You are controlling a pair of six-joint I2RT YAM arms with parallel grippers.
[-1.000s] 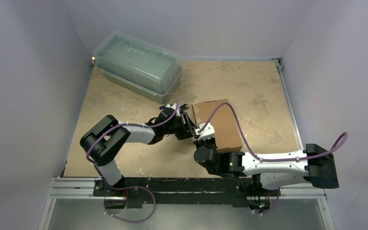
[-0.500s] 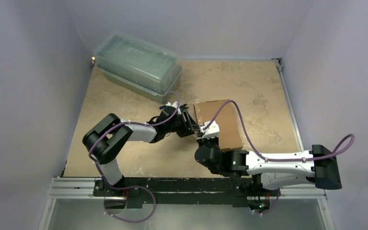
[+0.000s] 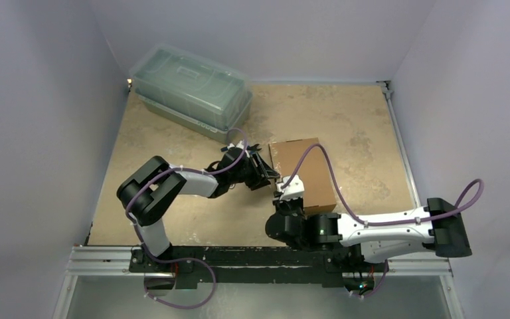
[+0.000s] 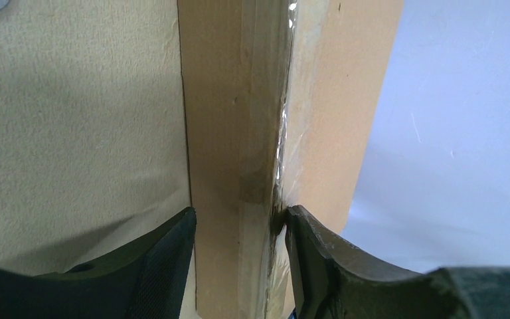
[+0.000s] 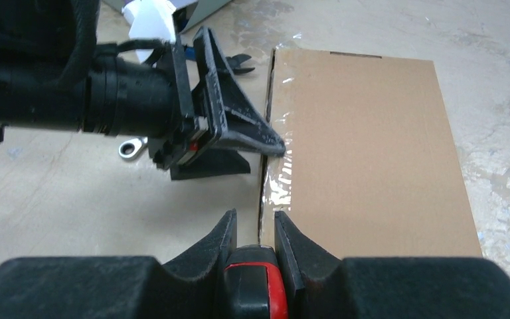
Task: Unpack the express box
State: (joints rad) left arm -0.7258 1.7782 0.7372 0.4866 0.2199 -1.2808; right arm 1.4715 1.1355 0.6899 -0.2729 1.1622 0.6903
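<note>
The express box [image 3: 305, 174] is a flat brown cardboard box lying shut mid-table, with clear tape [image 5: 280, 179] along its left edge. My left gripper [image 3: 272, 177] is open against that left side. In the left wrist view its fingers [image 4: 172, 256] straddle the side wall [image 4: 232, 133], and the upper fingertip rests at the taped lid seam. My right gripper [image 5: 255, 222] is shut on a black and red tool [image 5: 251, 286]. It sits at the box's near-left edge [image 3: 287, 193], pointing along the taped seam.
A large translucent grey-green lidded container [image 3: 189, 86] stands at the far left. A small metal ring-shaped piece [image 5: 129, 147] lies on the table under the left arm. The left arm [image 5: 106, 100] crowds the box's left side. Walls enclose the table.
The right gripper has drawn back slightly toward the near edge along the box's left side. The left gripper has edged a little closer to the box.
</note>
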